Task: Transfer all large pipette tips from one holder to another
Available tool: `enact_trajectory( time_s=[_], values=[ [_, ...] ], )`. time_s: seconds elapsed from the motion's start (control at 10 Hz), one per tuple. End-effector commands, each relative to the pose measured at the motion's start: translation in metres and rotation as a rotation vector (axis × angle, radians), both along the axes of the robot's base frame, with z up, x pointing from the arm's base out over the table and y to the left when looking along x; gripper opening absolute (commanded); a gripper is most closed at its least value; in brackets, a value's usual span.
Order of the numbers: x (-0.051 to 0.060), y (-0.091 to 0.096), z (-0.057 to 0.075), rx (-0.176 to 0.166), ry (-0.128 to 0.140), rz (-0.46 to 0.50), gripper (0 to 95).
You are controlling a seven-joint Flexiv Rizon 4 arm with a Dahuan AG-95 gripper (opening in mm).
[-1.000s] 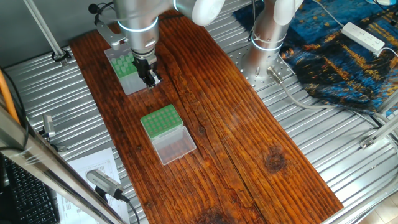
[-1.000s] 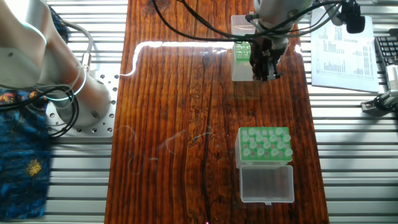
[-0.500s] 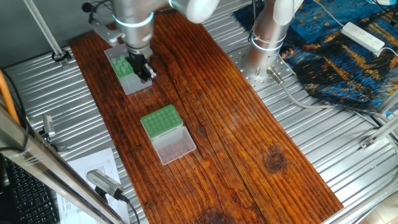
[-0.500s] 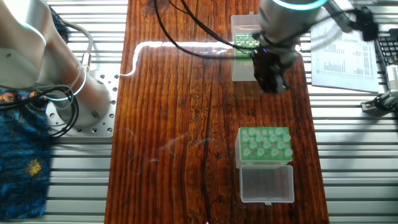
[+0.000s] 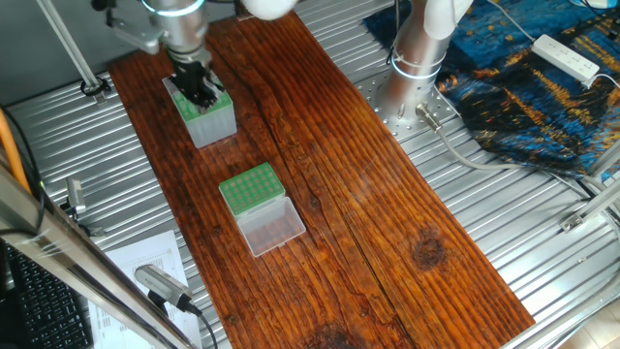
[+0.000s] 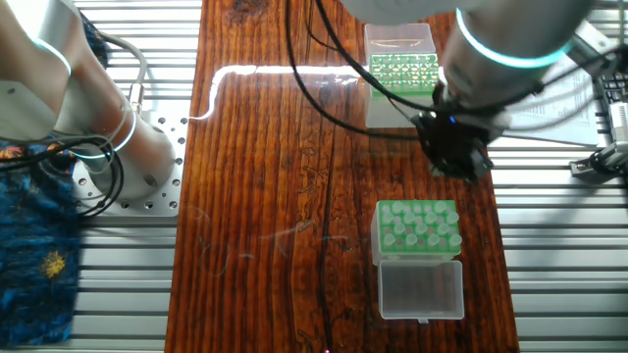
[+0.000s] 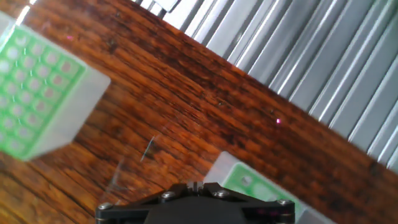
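Large pipette tips (image 6: 420,226), small pale translucent plastic cones, stand in the taller grey-sided box.
They look light, thin-walled and slippery; best pinched near the wide collar. The black two-finger gripper (image 5: 201,90) hovers over the taller grey-sided box with a green top (image 5: 201,114); its fingers are closed.

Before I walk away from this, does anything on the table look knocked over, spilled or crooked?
Nothing stands out. The taller grey-sided box and the low green rack both sit upright on the wood, the rack's clear lid lying open beside it. No loose tips visible.
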State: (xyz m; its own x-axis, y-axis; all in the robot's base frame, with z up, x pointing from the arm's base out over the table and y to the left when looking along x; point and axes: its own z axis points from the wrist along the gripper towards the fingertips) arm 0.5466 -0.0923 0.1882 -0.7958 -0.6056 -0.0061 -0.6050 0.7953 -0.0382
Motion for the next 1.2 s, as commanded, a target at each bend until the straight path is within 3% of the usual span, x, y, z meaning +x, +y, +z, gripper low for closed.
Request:
enact_trajectory(
  time_s=[0.1,0.4,0.6,0.7,0.8,1.0,1.2],
  values=[
    [0.0049,-0.0089,0.0008,0.092,0.019,0.144,0.0],
    [0.0049,-0.0089,0.0008,0.082,0.015,0.257,0.0],
    [0.0049,-0.0089,0.0008,0.057,0.041,0.342,0.0],
    [0.0047,-0.0087,0.0003,0.023,0.076,0.468,19.0],
    [0.004,-0.009,-0.0002,0.01,0.081,0.5,19.0],
    [0.0064,-0.0104,-0.0028,0.026,0.075,0.538,19.0],
    [0.0132,-0.0119,-0.0069,0.004,0.083,0.595,19.0]
  ],
)
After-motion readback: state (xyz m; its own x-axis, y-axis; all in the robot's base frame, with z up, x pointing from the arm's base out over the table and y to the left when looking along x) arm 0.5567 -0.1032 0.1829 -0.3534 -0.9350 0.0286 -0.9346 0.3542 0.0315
